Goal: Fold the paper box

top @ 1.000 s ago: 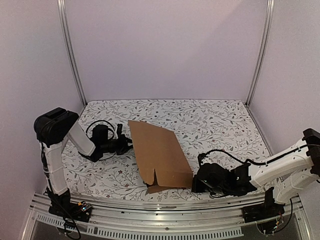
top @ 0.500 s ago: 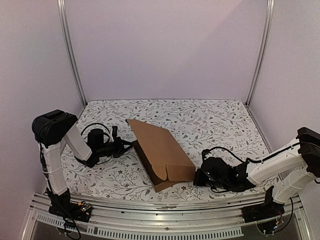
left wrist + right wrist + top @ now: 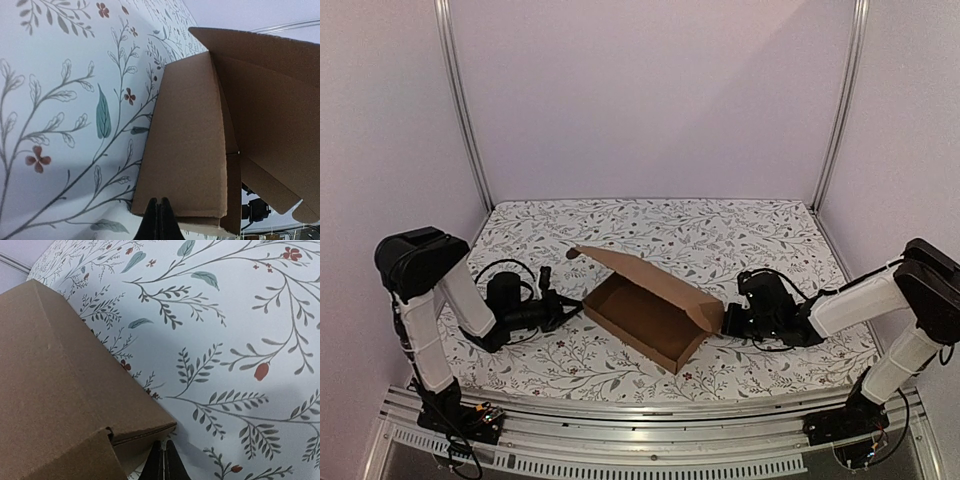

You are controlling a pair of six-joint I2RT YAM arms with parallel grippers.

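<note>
From above, the box [image 3: 650, 318] lies in the middle of the table [image 3: 770, 240], lid half raised, between the left gripper [image 3: 568, 300] and right gripper [image 3: 728, 322], both pinched closed and empty. In the left wrist view, a push on the end wall could skid the box away. In the right wrist view, the corner nearest the tips could crumple.

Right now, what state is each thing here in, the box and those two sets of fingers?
paper box: tray walls up, lid raised open.
left fingers: shut, empty, tips close to a box wall.
right fingers: shut, empty, tips close to a box corner.
</note>
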